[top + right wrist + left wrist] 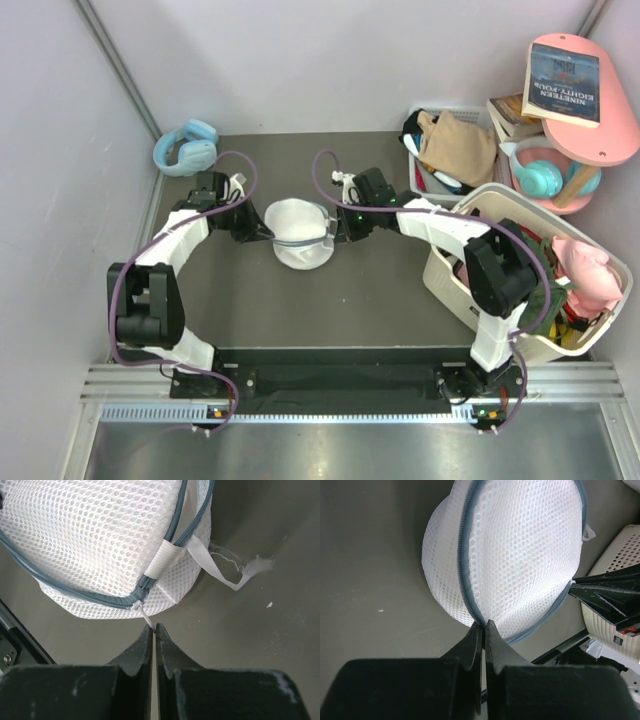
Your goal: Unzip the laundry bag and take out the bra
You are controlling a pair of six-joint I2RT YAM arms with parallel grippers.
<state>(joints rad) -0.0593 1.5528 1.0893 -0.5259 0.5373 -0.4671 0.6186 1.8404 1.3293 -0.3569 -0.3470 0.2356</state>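
A dark, matte bench [380,290] is enclosed by pale walls [330,60]. At its middle the zipped laundry bag [298,233] is pinched at the rim by the closed left tool [484,625], and its zip pull [144,614] is clamped by the closed right tool [153,628]. "NINETEEN EIGHTY-FOUR" is printed on a book [562,84].

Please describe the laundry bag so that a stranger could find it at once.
On the dark table, look between the left gripper and the right gripper. The laundry bag is the small round white mesh pouch with a grey-blue zip, unlike the big plastic basket.
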